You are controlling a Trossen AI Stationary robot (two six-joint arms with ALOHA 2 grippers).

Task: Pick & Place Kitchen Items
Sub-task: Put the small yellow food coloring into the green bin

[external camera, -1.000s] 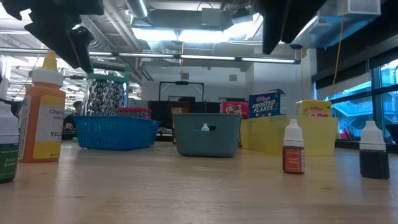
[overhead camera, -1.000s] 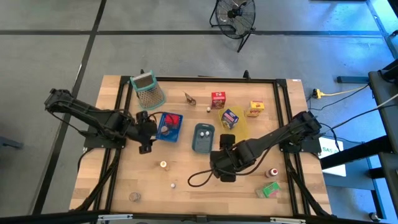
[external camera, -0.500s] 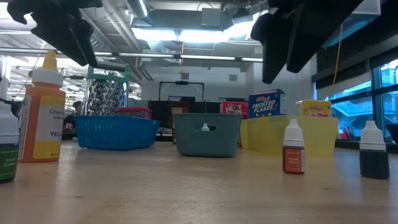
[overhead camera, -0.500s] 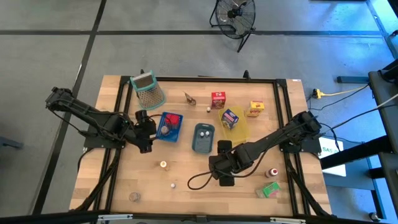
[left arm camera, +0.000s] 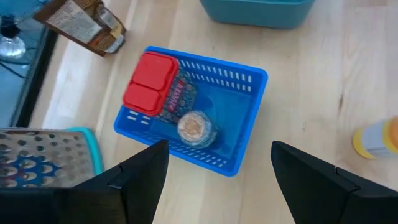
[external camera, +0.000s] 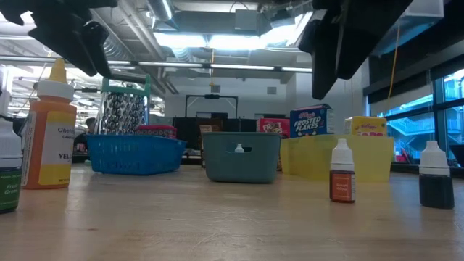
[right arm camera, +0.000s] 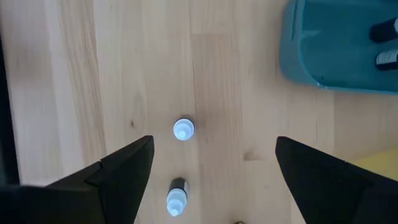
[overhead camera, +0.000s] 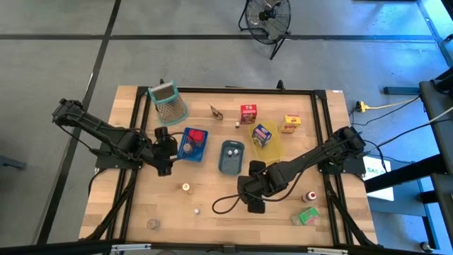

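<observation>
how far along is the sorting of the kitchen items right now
Partly done. The blue tray holds a red carton and a round piece; the yellow tray holds a cereal box. Both end effectors, left and right, are open and empty. Small bottles remain on the table.

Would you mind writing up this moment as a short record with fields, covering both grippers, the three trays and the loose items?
left gripper: open, empty, above the table beside the blue tray
right gripper: open, empty, above bare wood near two small white-capped bottles
blue tray: holds a red carton and a round piece
grey-blue tray: small white pieces inside
yellow tray: blue-purple carton in it
loose on table: red box, yellow box, green carton, red-capped bottle
grater: far left corner
</observation>
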